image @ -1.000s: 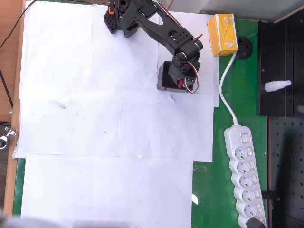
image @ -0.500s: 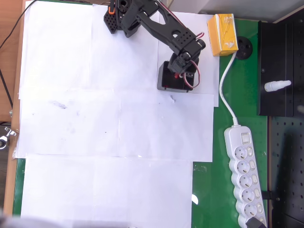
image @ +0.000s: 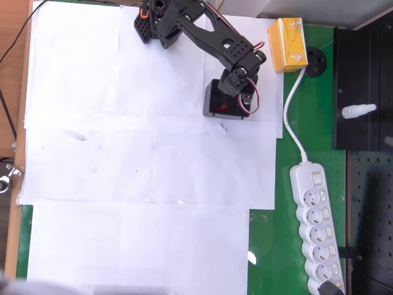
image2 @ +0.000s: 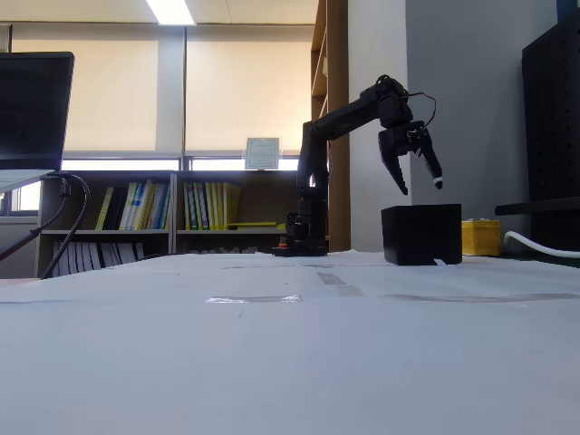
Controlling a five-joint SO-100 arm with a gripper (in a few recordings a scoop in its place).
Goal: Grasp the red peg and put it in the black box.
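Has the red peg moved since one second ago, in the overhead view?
Yes. The red peg was at the black box's lower right edge; it now lies further left, inside the box.

- The table [image: 270,246] has a green top, with a wooden strip along its left edge in the overhead view.
- White paper sheets [image: 141,166] cover most of it, taped edge to edge.
- The black box [image: 216,106] sits on the paper near the sheets' right edge; in the fixed view it [image2: 421,234] stands flat and upright.
- The arm's base [image: 150,21] stands at the far end.
- A yellow carton [image: 288,44] lies on the green part, just beside the paper.
- A white power strip [image: 315,227] lies on the green at the right, its cable [image: 291,114] running up to the carton.
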